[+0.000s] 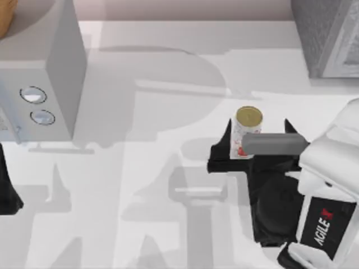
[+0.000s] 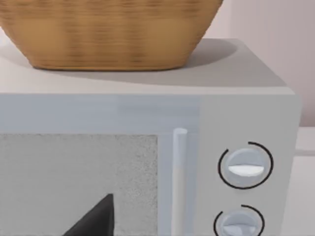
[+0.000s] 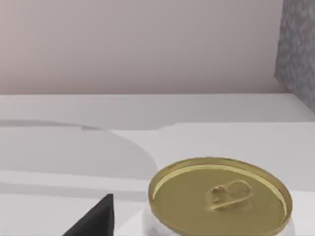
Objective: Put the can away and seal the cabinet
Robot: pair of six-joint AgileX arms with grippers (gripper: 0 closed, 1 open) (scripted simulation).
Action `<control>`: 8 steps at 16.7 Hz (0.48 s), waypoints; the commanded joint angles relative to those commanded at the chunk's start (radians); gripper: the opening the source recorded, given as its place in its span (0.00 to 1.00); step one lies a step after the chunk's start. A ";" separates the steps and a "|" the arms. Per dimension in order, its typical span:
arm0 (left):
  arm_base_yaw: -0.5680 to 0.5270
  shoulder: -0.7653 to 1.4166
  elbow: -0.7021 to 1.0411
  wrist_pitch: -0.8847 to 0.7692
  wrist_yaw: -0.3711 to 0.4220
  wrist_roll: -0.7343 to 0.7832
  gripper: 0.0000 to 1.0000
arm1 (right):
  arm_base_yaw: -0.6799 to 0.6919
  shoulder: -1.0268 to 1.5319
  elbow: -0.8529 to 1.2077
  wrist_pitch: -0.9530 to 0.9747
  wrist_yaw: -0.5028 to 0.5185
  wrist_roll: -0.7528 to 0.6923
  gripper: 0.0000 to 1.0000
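The can (image 1: 247,131) stands upright on the white counter (image 1: 157,185), one can in all, a little right of centre at about three o'clock in the top view. Its body is white with red marks low on the side, and its round top is dull gold with a pull tab, seen close in the right wrist view (image 3: 219,194).

Two arms are here. The right gripper (image 1: 258,131) is at the can, one dark finger (image 1: 224,147) on each side of it; the jaws are spread wide about the can, and I cannot tell if they touch it.

The left arm (image 1: 8,190) sits at nine o'clock, its jaws hidden.

One microwave (image 1: 45,67) stands at ten o'clock, with two round knobs (image 2: 245,165) and one wicker basket (image 2: 108,29) on top. One grey cabinet (image 1: 328,33) sits at two o'clock.
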 joint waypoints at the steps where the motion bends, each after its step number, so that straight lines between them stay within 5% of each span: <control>1: 0.000 0.000 0.000 0.000 0.000 0.000 1.00 | 0.018 0.058 0.014 0.042 0.020 -0.002 1.00; 8: 0.000 0.000 0.000 0.000 0.000 0.000 1.00 | 0.067 0.209 0.050 0.153 0.074 -0.005 1.00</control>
